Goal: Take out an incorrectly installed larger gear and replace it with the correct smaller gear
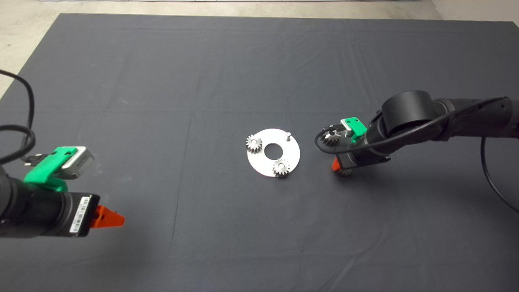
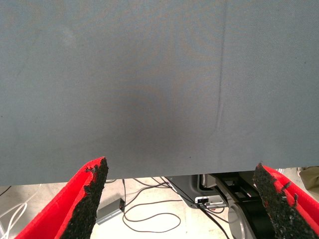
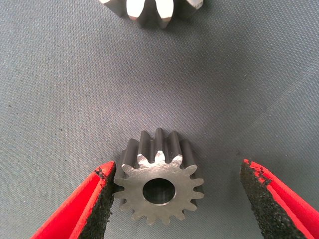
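We see the right end effector lowered to the mat, its fingers spread around the smaller gear, which lies flat between them; one pad touches its teeth, the other stands apart. The larger gear lies on the mat just beyond the fingertips. Past it sits the disc carrying two gears and a bare pin. The left end effector hovers well apart, fingers spread, empty.
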Available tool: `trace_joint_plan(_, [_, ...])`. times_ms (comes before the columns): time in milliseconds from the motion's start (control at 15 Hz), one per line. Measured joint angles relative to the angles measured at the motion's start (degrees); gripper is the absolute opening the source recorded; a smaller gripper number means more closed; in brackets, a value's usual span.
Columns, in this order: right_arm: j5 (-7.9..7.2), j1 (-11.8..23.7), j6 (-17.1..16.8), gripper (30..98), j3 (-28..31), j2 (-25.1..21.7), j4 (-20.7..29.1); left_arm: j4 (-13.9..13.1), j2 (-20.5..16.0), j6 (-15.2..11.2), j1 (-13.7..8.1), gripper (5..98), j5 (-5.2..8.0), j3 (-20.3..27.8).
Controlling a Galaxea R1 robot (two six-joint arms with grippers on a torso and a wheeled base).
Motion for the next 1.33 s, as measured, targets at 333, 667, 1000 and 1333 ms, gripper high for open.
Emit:
trace_joint_plan(333, [0.02,0.0,0.0,65.9,-0.17,0.5,-0.27,-0.02,0.0,0.0,0.0,74.4,0.04,0.0])
trace_joint_plan(667, [0.0,0.0,0.0,65.9,-0.22,1.02,-0.33,0.0,0.0,0.01,0.0,74.4,0.12,0.0])
trace_joint_plan(1000, [0.0,-0.01,0.01,65.9,-0.22,1.12,-0.41,0.0,-0.02,0.02,0.0,74.4,0.1,0.0])
trace_joint_plan(1333, [0.0,-0.02,0.02,65.9,-0.22,1.12,-0.41,-0.02,0.0,0.0,0.0,74.4,0.1,0.0])
